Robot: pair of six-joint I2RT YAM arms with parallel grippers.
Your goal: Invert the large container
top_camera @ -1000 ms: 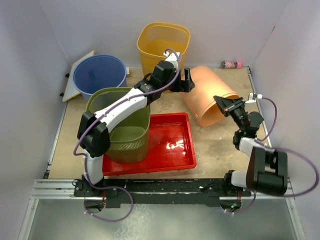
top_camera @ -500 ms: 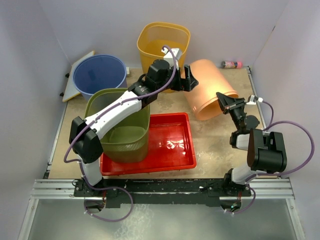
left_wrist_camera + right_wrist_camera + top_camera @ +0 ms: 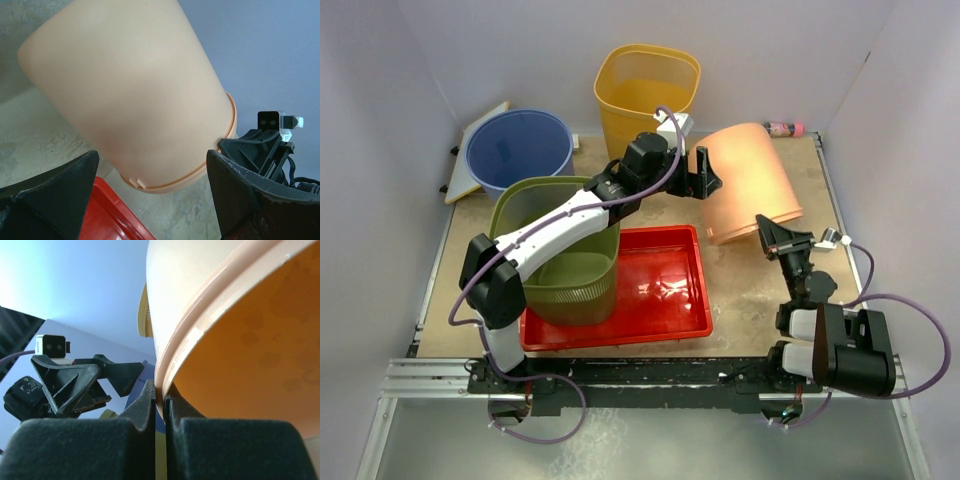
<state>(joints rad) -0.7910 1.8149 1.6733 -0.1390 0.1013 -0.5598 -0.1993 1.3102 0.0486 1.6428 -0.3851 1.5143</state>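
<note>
Sandy tabletop (image 3: 750, 290) under pale walls (image 3: 890, 120), overhead view first. The large peach container (image 3: 745, 180) lies at the far right, and it has rolled. A second ago its mouth gaped toward the near right; now the rim faces down and near, with the base lifted toward the far side. The left gripper (image 3: 705, 172) sits just beside its left flank, and the right gripper (image 3: 768, 228) has drawn nearer, at the rim.

Left wrist view: jaws spread wide, framing the container's wall without clamping it.

Right wrist view: fingers nearly together, pinching the rim's lip.

By that tilt, I'd call the flip past halfway; the mouth still has to settle flat on the table.
</note>
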